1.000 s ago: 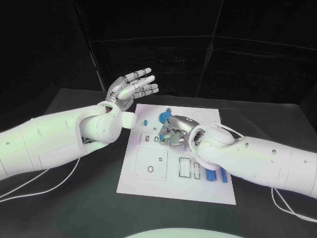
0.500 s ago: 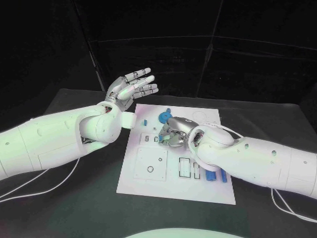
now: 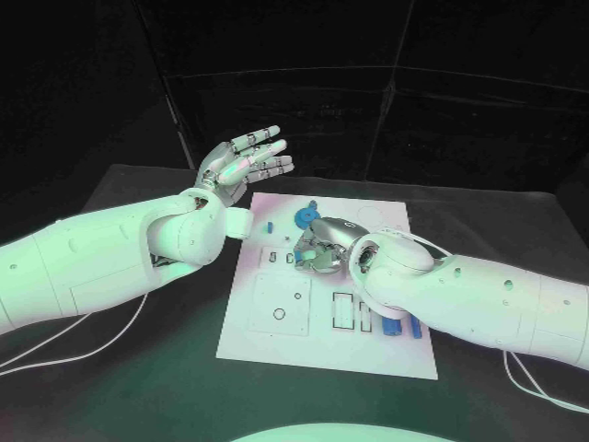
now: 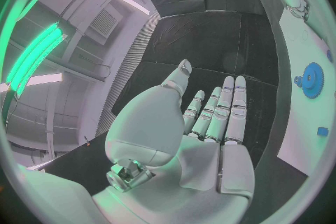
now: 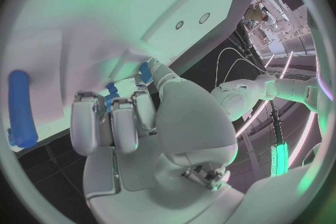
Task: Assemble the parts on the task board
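The white task board (image 3: 324, 318) lies in the middle of the black table. My right hand (image 3: 318, 245) is held above its upper middle with the fingers curled down. In the right wrist view those fingers (image 5: 112, 120) hold a small blue part (image 5: 110, 92) at the thumb tip. A blue gear (image 3: 304, 218) sits just beyond that hand. My left hand (image 3: 246, 162) is raised well above the table near the board's upper left corner, fingers spread and holding nothing; its bare palm (image 4: 210, 140) shows in the left wrist view.
Two long blue pegs (image 3: 401, 324) lie on the board's right side, close under my right forearm; one peg (image 5: 21, 106) shows in the right wrist view. A small blue piece (image 3: 268, 226) sits by the board's left edge. Cables (image 3: 56, 345) run across the table at the left.
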You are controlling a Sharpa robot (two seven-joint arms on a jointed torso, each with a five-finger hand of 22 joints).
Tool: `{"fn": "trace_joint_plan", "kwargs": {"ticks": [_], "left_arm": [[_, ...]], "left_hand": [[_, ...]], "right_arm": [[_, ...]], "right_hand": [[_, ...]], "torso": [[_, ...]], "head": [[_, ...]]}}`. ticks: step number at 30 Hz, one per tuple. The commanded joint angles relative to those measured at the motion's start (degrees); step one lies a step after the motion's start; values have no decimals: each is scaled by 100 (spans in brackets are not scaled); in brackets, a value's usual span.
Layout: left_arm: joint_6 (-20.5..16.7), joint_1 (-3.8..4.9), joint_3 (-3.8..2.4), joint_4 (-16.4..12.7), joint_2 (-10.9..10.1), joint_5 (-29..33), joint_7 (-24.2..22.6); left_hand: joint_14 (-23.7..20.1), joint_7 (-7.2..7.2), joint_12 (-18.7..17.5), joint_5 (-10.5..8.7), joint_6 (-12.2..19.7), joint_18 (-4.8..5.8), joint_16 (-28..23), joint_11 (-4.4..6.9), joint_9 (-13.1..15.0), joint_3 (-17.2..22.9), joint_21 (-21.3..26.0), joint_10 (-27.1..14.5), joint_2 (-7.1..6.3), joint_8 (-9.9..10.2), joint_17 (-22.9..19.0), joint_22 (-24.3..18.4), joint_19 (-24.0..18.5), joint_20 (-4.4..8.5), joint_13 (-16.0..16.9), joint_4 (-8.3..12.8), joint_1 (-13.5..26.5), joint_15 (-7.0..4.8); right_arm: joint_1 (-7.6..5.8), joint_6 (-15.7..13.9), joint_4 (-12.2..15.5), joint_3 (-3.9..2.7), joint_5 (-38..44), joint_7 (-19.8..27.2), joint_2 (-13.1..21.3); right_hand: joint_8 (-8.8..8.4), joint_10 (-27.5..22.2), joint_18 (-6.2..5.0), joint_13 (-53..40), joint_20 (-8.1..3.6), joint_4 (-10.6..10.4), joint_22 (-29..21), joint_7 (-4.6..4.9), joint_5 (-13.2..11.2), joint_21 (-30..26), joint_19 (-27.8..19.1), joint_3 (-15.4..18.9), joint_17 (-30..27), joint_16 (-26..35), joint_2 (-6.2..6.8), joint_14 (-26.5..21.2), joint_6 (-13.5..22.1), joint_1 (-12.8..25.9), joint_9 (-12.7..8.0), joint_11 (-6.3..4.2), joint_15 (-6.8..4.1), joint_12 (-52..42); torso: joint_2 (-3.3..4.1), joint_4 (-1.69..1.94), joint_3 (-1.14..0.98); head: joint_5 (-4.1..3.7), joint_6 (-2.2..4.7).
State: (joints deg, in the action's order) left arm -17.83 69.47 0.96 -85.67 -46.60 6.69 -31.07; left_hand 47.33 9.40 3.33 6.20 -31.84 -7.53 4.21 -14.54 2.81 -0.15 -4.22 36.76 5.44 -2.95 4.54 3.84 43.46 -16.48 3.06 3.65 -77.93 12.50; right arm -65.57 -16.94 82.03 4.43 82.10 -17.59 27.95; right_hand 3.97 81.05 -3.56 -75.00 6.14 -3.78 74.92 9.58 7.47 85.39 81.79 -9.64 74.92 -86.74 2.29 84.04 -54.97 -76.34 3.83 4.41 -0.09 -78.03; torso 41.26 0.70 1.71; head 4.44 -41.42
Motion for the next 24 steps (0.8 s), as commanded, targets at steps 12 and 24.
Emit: {"fn": "trace_joint_plan", "kwargs": {"ticks": [12, 24], "left_arm": [[74, 11, -6, -7, -7, -36, -19], [90, 10, -5, 44, -18, -36, -12]], "left_hand": [[25, 724, 16, -26, -37, -82, 30, 3, 3, 15, -21, 56, 45, 1, 8, 7, 50, -2, 5, 35, 33, -1], [58, 716, 31, -26, -107, -91, 45, 11, 10, 28, -24, 144, 47, -10, 13, 7, 76, -1, 13, 57, 35, -12]], "right_arm": [[30, -513, 74, 20, 39, -75, 51], [70, -1481, 604, 14, -107, 1211, 464]], "right_hand": [[-28, -100, 78, -203, 73, -110, 263, 41, -102, -36, -2, 266, 764, 21, 132, 436, 309, 111, -2, 55, 70, 117], [-20, -93, 81, -211, 89, -107, 279, 61, -30, -32, 9, 382, 777, 15, 195, 438, 404, 10, -1, 71, 85, 104]], "torso": [[-3, 0, -1], [-10, 5, 0]], "head": [[5, 6], [20, 42]]}}
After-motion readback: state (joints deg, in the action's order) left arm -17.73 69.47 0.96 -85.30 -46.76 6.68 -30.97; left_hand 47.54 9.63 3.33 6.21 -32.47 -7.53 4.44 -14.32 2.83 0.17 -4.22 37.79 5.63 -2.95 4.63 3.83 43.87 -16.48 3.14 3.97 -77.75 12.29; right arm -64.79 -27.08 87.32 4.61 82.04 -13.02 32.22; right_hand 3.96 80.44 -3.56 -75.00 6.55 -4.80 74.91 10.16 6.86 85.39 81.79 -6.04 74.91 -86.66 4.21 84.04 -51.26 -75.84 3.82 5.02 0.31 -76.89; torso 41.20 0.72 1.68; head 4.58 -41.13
